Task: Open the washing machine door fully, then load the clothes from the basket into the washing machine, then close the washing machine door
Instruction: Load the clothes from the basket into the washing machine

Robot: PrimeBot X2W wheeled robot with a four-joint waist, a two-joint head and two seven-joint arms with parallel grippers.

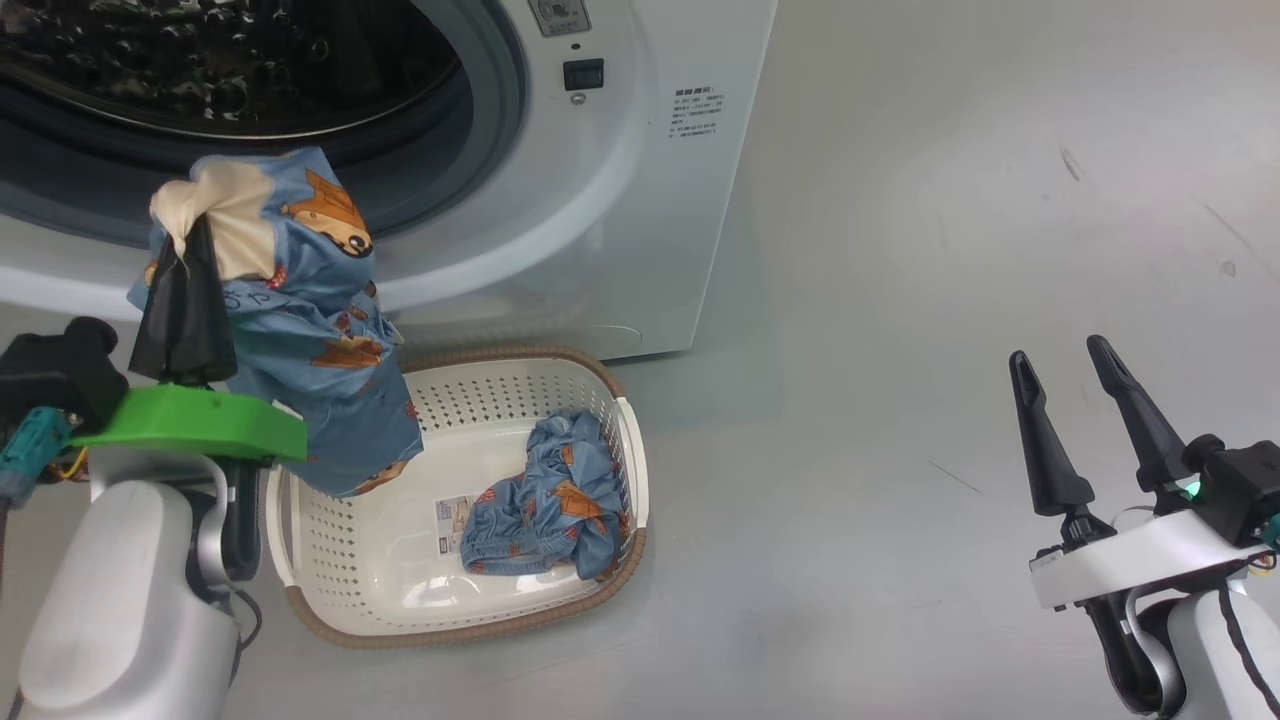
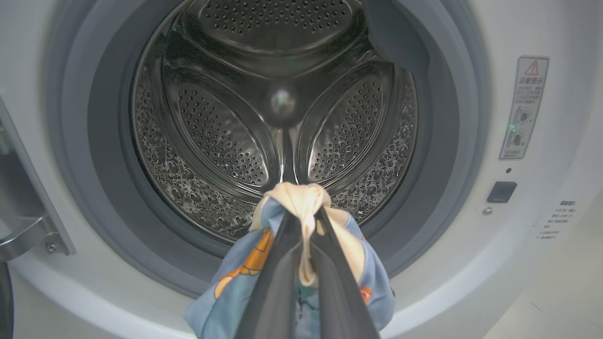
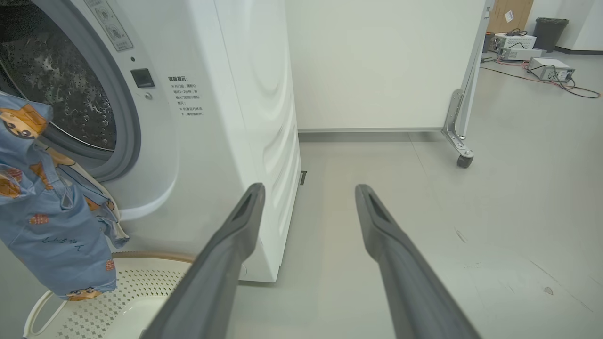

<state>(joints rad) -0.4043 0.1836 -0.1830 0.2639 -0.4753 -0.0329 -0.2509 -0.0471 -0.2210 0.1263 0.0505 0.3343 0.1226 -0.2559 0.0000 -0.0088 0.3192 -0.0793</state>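
My left gripper is shut on a light-blue garment with a cream lining, hanging above the basket's left end, just before the washing machine's open mouth. In the left wrist view the gripper pinches the garment in front of the steel drum and grey gasket. A second blue garment lies in the cream basket on the floor. My right gripper stands open far to the right; its fingers are empty. The door's hinge side shows at the left edge.
The washer's right side panel faces bare grey floor. A white wheeled partition stands behind, with boxes and cables and a dark bin beyond it.
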